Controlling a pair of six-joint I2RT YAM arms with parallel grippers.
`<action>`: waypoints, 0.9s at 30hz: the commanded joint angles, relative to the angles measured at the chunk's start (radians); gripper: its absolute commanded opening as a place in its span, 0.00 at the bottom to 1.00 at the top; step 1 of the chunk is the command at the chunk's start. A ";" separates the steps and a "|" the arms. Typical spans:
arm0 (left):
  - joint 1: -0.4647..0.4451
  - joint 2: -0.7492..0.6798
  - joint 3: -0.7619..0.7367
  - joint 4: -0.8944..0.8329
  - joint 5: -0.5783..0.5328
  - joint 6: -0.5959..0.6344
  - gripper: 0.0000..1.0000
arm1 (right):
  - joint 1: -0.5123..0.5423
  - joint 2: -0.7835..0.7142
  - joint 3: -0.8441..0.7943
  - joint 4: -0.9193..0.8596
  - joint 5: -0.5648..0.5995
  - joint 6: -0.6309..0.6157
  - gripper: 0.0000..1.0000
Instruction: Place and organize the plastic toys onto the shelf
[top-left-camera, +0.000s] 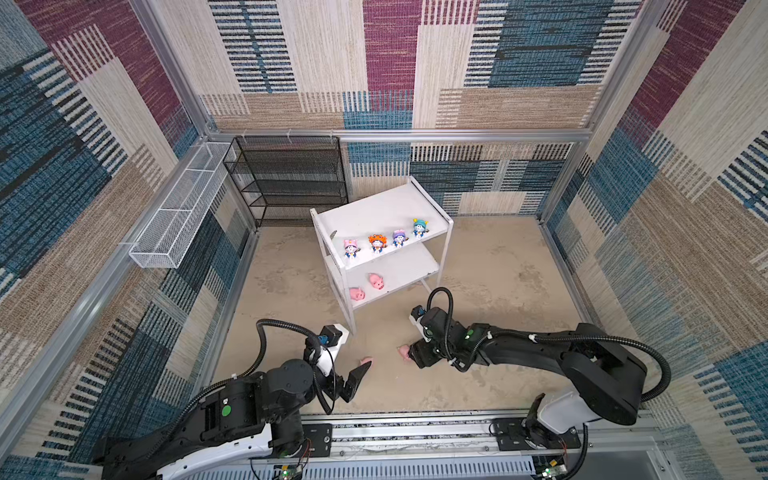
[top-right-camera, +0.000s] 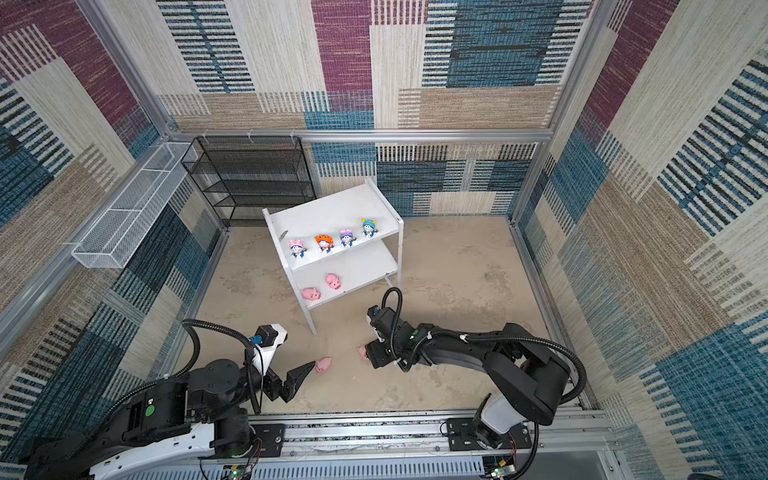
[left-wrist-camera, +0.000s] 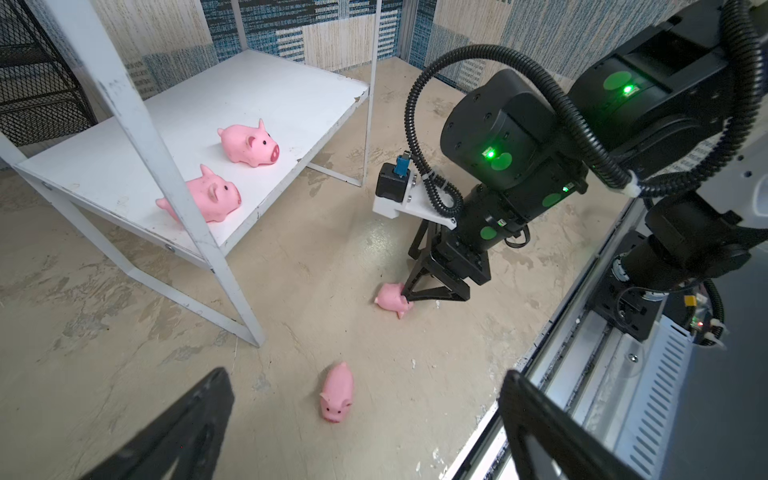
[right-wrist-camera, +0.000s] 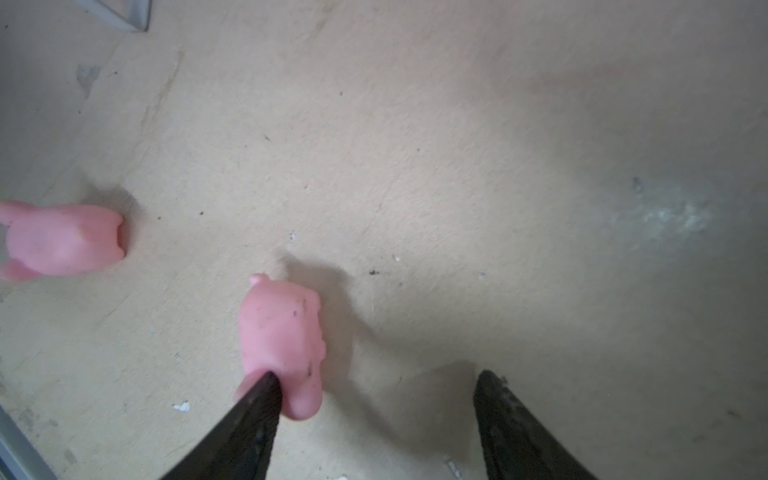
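Note:
The white shelf (top-left-camera: 374, 208) (top-right-camera: 328, 208) holds the plastic toys in both top views. Four hooded figurines (top-left-camera: 377, 243) stand in a row on its top board, and two pink pigs (top-left-camera: 376, 281) (left-wrist-camera: 249, 143) sit on the lower board. Two more pigs lie on the floor in front. My left gripper (top-left-camera: 357, 384) (left-wrist-camera: 365, 374) is open, and one floor pig (top-left-camera: 366, 360) (left-wrist-camera: 337, 392) lies just beyond its tips. My right gripper (top-left-camera: 409, 355) (right-wrist-camera: 376, 376) is open. One of its fingers (right-wrist-camera: 257, 407) touches the other floor pig (right-wrist-camera: 282, 340) (left-wrist-camera: 390, 297), while its second finger stands apart.
A black wire-mesh rack (top-left-camera: 286, 178) stands at the back left, and a long white wire basket (top-left-camera: 174, 212) hangs on the left wall. The shelf's front leg (top-left-camera: 351, 320) stands between the two arms. A metal rail (top-left-camera: 415, 432) runs along the near edge.

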 joint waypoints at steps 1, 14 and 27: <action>0.000 -0.002 0.005 0.017 0.009 0.006 1.00 | -0.022 -0.018 -0.029 -0.028 0.075 0.033 0.75; 0.001 0.005 -0.001 0.023 0.010 0.004 1.00 | -0.061 -0.152 -0.077 -0.032 0.031 -0.074 0.76; 0.001 0.001 -0.004 0.019 0.012 -0.006 1.00 | 0.036 -0.030 0.009 -0.037 -0.081 -0.223 0.77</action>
